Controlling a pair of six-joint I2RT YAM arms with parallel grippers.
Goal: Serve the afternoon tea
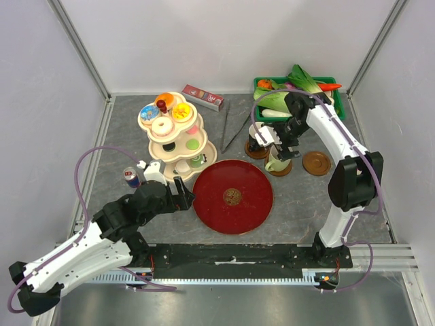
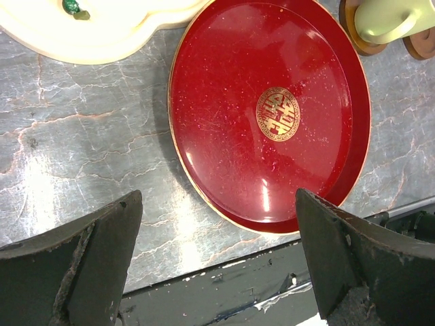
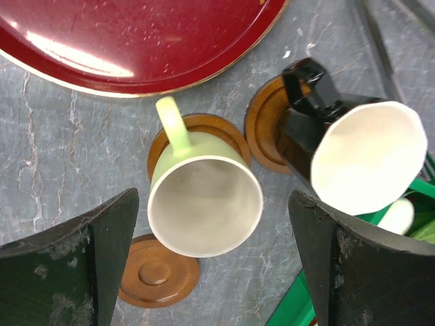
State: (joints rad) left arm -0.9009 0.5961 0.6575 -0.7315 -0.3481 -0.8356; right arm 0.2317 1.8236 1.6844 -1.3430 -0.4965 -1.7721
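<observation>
The right gripper [image 3: 212,198] hangs straight above the pale green mug [image 3: 204,204]. Its two fingers are spread wide and grasp nothing, and the mug's open mouth shows between them. The mug stands upright on a brown coaster [image 3: 211,129], with its handle pointing ahead of the fingers toward the red tray [image 3: 136,34]. Toward the right finger, a black mug [image 3: 367,163] with a white inside sits on a second coaster [image 3: 262,129], just beside the first. A bare coaster [image 3: 156,272] lies near the left finger, and an edge of the green crate [image 3: 292,305] shows by the right finger.

The left gripper [image 2: 217,197] is also released and holds nothing. It hovers over the near rim of the tray, which lies between its fingers and stretches ahead of them. Ahead of its left finger sits the cream stand [image 2: 102,34]. From above, the stand's tiers carry the toy sweets [image 1: 163,112], and a drink can [image 1: 131,177] stands just left of this gripper.
</observation>
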